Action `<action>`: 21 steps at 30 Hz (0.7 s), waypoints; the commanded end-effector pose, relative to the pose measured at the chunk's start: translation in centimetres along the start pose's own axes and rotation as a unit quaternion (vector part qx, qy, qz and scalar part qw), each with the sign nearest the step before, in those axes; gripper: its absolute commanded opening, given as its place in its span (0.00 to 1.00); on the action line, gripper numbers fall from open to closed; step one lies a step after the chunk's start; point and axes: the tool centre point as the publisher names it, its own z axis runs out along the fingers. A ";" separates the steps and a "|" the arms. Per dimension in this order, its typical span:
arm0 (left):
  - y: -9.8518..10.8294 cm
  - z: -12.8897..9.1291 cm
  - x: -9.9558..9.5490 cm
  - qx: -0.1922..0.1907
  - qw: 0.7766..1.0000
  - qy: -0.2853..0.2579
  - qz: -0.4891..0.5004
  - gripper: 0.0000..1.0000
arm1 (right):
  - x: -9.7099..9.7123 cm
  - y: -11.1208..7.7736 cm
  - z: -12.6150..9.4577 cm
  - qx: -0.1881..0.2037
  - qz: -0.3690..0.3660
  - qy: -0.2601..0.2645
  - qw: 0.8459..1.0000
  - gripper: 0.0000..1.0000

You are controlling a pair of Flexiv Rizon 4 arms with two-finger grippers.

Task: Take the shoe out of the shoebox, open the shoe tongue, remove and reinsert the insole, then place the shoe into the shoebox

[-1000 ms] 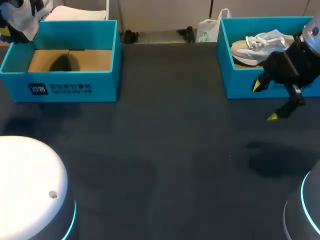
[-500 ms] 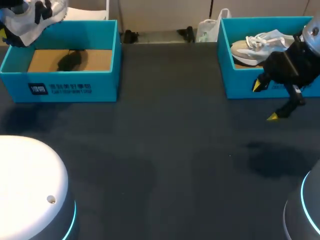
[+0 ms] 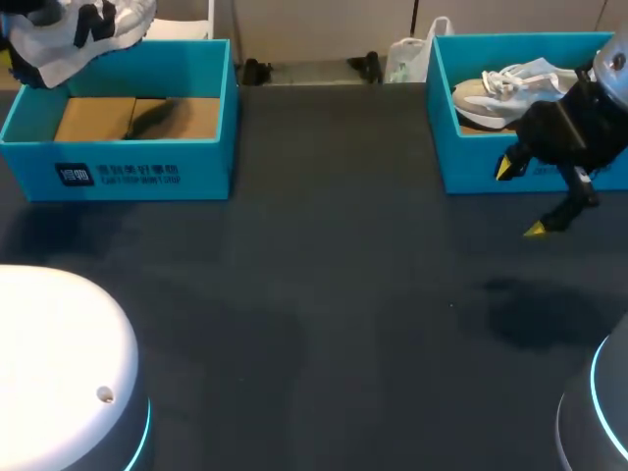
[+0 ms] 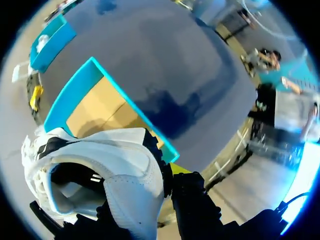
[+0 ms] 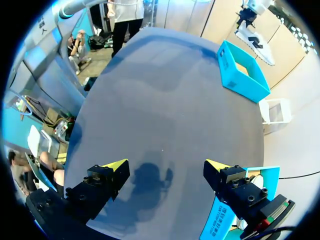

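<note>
- The left arm is raised at the far left corner. Its left tool (image 4: 167,177) is clamped on the heel collar of a white shoe (image 3: 83,34) with black marks. One yellow tip presses the outside of the collar, and the other finger is hidden by the shoe.
- The shoe hangs in the air, held by that tool. The open teal left shoebox (image 3: 147,162) lies below and ahead of the tool, and the shoe's shadow falls on its brown cardboard floor.
- The right arm comes in from the right. The right tool (image 3: 519,199) hovers above the dark worktop (image 3: 343,294), fingers spread wide with nothing between them.
- Close beside that tool stands the teal right shoebox (image 3: 471,167), with a second shoe (image 3: 505,88), pale with white laces, lying inside.
- The right tool's shadow lies on the worktop beneath it.
</note>
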 end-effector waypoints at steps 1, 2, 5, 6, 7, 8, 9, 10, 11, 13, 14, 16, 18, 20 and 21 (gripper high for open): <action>0.8 0.5 -0.1 -0.038 0.992 -0.025 0.114 0.00 | -0.1 0.0 0.1 0.002 0.000 0.000 1.000 1.00; 1.0 0.6 -0.2 -0.037 0.988 -0.028 0.144 0.00 | -0.1 0.0 0.1 0.002 0.000 0.000 1.000 1.00; 2.0 1.0 -0.3 -0.063 0.963 -0.017 0.261 0.00 | -0.1 0.0 0.1 0.002 0.000 0.000 1.000 1.00; 2.6 1.1 -0.3 -0.079 0.944 -0.021 0.321 0.00 | -0.1 0.0 0.1 0.002 0.000 0.000 1.000 1.00; 2.9 1.1 -0.4 -0.084 0.934 -0.012 0.348 0.00 | -0.1 0.0 0.1 0.002 0.000 0.000 1.000 1.00; 3.2 1.1 -0.5 -0.096 0.917 -0.006 0.388 0.00 | -0.1 0.0 0.1 0.002 0.000 0.000 1.000 1.00; 4.1 1.0 -0.6 -0.113 0.883 -0.011 0.455 0.00 | -0.1 0.0 0.1 0.002 0.000 0.000 1.000 1.00; 4.1 1.0 -0.6 -0.113 0.883 -0.011 0.455 0.00 | -0.1 0.0 0.1 0.002 0.000 0.000 1.000 1.00; 4.1 1.0 -0.6 -0.113 0.883 -0.011 0.455 0.00 | -0.1 0.0 0.1 0.002 0.000 0.000 1.000 1.00; 4.1 1.0 -0.6 -0.113 0.883 -0.011 0.455 0.00 | -0.1 0.0 0.1 0.002 0.000 0.000 1.000 1.00; 4.1 1.0 -0.6 -0.113 0.883 -0.011 0.455 0.00 | -0.1 0.0 0.1 0.002 0.000 0.000 1.000 1.00; 4.1 1.0 -0.6 -0.113 0.883 -0.011 0.455 0.00 | -0.1 0.0 0.1 0.002 0.000 0.000 1.000 1.00; 4.1 1.0 -0.6 -0.113 0.883 -0.011 0.455 0.00 | -0.1 0.0 0.1 0.002 0.000 0.000 1.000 1.00; 4.1 1.0 -0.6 -0.113 0.883 -0.011 0.455 0.00 | -0.1 0.0 0.1 0.002 0.000 0.000 1.000 1.00; 4.1 1.0 -0.6 -0.113 0.883 -0.011 0.455 0.00 | -0.1 0.0 0.1 0.002 0.000 0.000 1.000 1.00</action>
